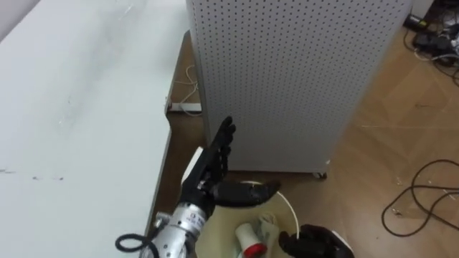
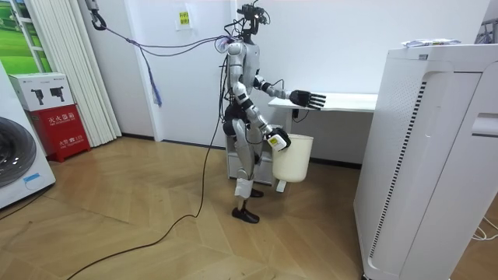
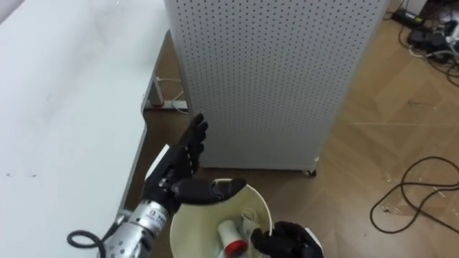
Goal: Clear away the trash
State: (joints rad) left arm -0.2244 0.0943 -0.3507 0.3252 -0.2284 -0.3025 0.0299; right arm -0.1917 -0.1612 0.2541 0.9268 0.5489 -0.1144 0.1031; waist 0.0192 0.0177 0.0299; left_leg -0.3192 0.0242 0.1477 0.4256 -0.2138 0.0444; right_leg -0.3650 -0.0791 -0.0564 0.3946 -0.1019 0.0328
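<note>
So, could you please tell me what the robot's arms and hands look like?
Both hands are black with slim, jointed fingers. The left hand carries a white plate on its back and joins a silver metal wrist with a black cable looping beside it. The right hand has a white plate on its back too. In the room view the arms are silver-grey with dark joints.

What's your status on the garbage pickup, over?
Left hand open, over the bin rim. Right hand shut on bin. White red-capped bottle already inside. Perforated cabinet close ahead.
</note>
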